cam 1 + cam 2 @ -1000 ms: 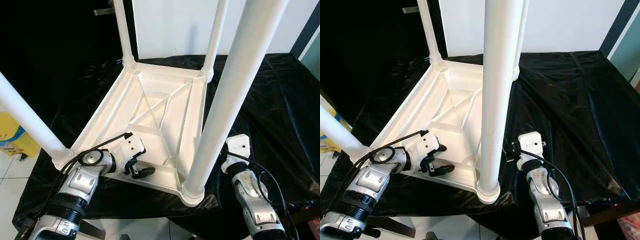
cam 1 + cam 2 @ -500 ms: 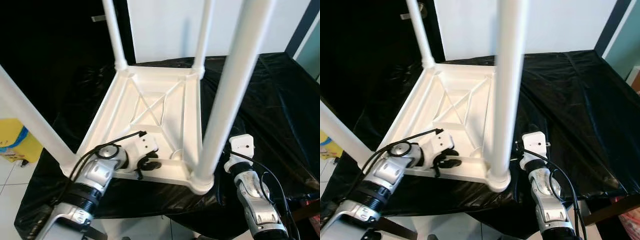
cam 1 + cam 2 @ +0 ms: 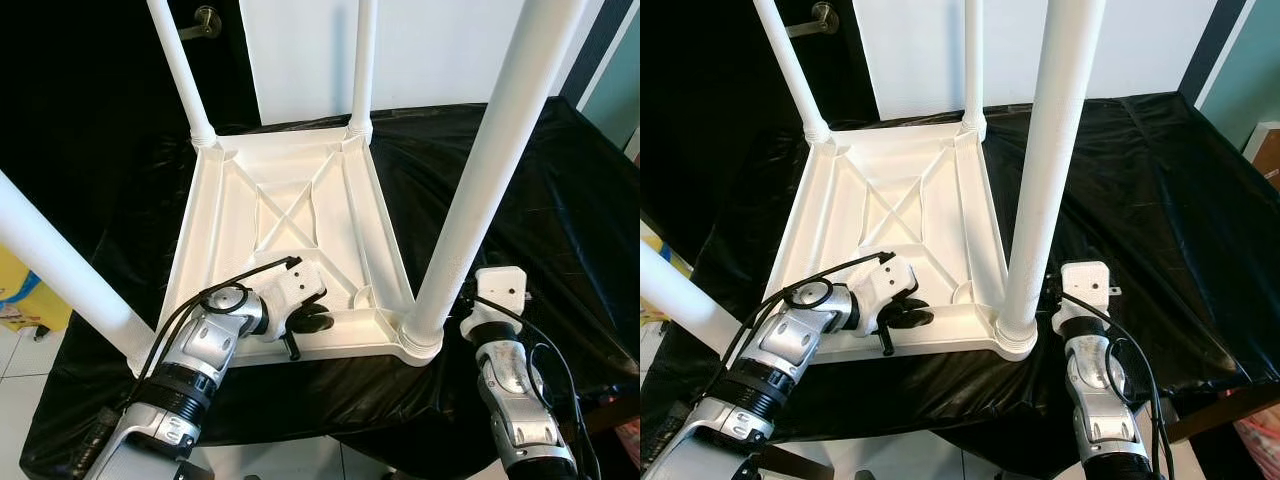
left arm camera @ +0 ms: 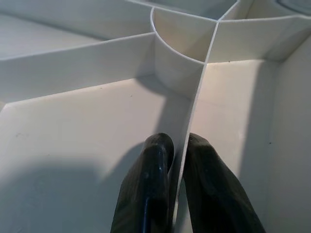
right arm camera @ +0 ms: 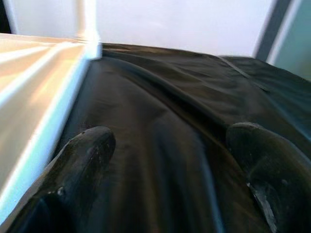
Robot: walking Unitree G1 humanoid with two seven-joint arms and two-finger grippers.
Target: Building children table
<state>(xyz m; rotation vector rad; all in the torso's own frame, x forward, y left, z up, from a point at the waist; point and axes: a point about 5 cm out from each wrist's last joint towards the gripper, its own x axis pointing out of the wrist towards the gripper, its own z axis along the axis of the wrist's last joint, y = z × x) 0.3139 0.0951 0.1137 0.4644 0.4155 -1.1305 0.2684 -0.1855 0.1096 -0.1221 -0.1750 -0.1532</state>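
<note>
A white plastic table [image 3: 290,215] lies upside down on a black sheet [image 3: 560,210] that covers a work surface. Its ribbed underside faces up, with a cross brace [image 3: 288,205] in the middle. Four white legs stand up from the corners: two far ones [image 3: 180,70] [image 3: 362,60], a near right one [image 3: 485,170] and a near left one [image 3: 55,265] that leans out toward the robot's left.

The left gripper [image 4: 177,189] is at the near edge of the table, inside the frame. In the left wrist view its two black fingers [image 4: 148,194] are closed on a thin upright rib [image 4: 194,116], one finger on each side of it, just short of a curved rib [image 4: 170,53] where several walls meet. From the head views the left arm [image 3: 200,350] reaches in from below left, and its fingers [image 3: 310,322] are just inside the near rail.

The right gripper [image 5: 175,160] is beside the near right leg, over the black sheet and off the table. The right wrist view shows its fingers [image 5: 82,160] spread wide apart, with nothing between them but the sheet; the table's edge [image 5: 43,126] runs just beside one finger. The right arm [image 3: 1095,390] comes up from the bottom right.

A door handle [image 3: 205,20] shows at the top left against a dark door, beside a white wall [image 3: 440,50]. A yellow object [image 3: 25,300] sits on the tiled floor at the far left. No brand, label or writing can be read on anything here.
</note>
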